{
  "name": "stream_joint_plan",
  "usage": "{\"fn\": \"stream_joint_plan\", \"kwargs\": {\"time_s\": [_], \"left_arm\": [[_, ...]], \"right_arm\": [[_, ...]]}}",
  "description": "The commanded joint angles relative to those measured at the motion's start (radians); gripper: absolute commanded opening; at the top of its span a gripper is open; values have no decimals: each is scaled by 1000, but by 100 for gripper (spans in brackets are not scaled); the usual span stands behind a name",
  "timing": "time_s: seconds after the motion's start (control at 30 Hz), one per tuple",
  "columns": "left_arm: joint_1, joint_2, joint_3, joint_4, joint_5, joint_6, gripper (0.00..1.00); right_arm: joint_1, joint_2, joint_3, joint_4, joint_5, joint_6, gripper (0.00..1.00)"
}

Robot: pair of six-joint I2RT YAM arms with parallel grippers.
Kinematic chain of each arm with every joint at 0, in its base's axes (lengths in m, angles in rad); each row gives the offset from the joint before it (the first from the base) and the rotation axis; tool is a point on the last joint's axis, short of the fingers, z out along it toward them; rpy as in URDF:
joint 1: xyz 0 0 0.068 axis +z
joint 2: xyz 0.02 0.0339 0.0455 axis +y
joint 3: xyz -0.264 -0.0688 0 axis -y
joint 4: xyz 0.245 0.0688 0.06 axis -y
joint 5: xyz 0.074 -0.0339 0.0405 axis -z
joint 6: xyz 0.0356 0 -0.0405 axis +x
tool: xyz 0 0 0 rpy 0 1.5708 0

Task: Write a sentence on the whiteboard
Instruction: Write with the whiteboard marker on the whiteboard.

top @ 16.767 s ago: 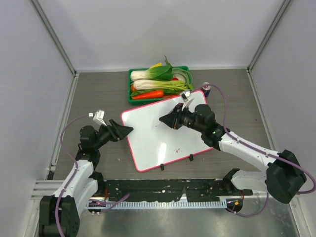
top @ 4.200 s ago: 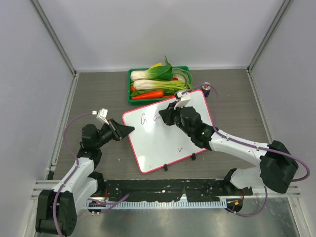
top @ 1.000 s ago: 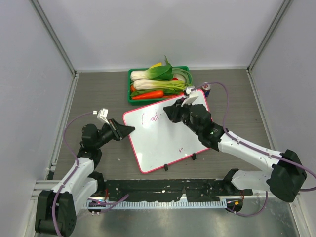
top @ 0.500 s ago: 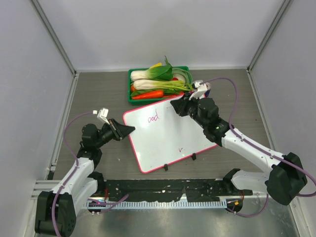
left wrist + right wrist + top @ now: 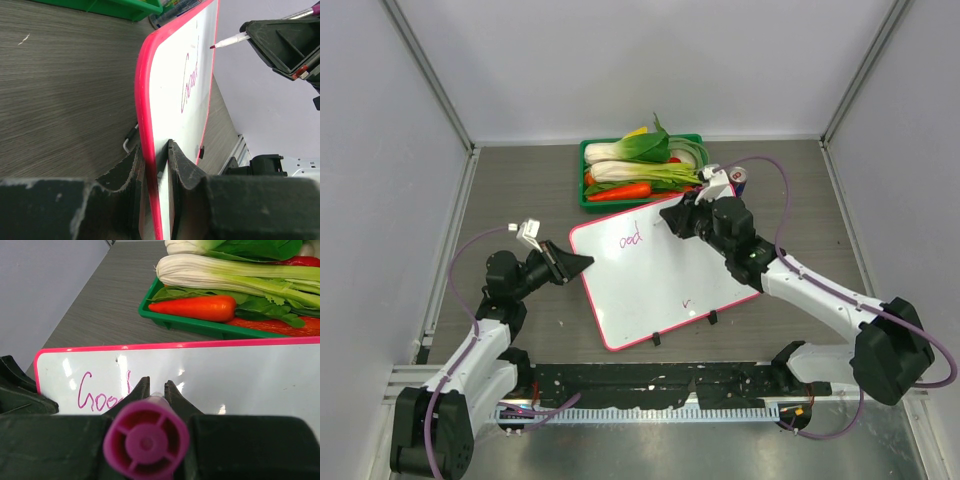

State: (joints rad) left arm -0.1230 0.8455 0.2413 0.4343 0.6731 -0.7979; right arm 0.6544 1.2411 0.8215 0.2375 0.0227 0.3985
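Writing under way: whiteboard [image 5: 660, 285] at centre of tabletop [image 5: 520, 185], sentence [image 5: 631, 237] begun toward 11 o'clock.
At 9 o'clock, left pincer [image 5: 156, 150] clamped on the frame; right pincer [image 5: 156, 388] closed around marker [image 5: 227, 41]. Stiff, light, glossy; probably slides, so best held by rim.

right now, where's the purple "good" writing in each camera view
top external: the writing sits upper left on the whiteboard, near picture centre.
left wrist: the writing runs vertically, upper centre, right of the pink frame.
right wrist: the writing is lower left, just left of the right gripper holding the marker.
shared landmark: the green tray, just beyond the board.
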Motion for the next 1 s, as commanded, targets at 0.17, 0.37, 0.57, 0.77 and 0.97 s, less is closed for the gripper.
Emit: {"fn": "stream_joint_plan", "kwargs": {"time_s": [0.17, 0.37, 0.57, 0.77, 0.97], "left_arm": [[-18, -6, 18, -49, -14, 95, 0], [-18, -3, 18, -49, -15, 97, 0], [-20, -6, 19, -54, -15, 97, 0], [-20, -10, 18, -55, -17, 98, 0], [-21, -2, 21, -54, -15, 101, 0]], "right_arm": [[1, 31, 28, 51, -1, 0, 2], [1, 29, 5, 46, 16, 2, 1], [1, 15, -16, 36, 20, 2, 1], [1, -8, -50, 20, 20, 2, 1], [1, -35, -76, 5, 14, 2, 2]]}}
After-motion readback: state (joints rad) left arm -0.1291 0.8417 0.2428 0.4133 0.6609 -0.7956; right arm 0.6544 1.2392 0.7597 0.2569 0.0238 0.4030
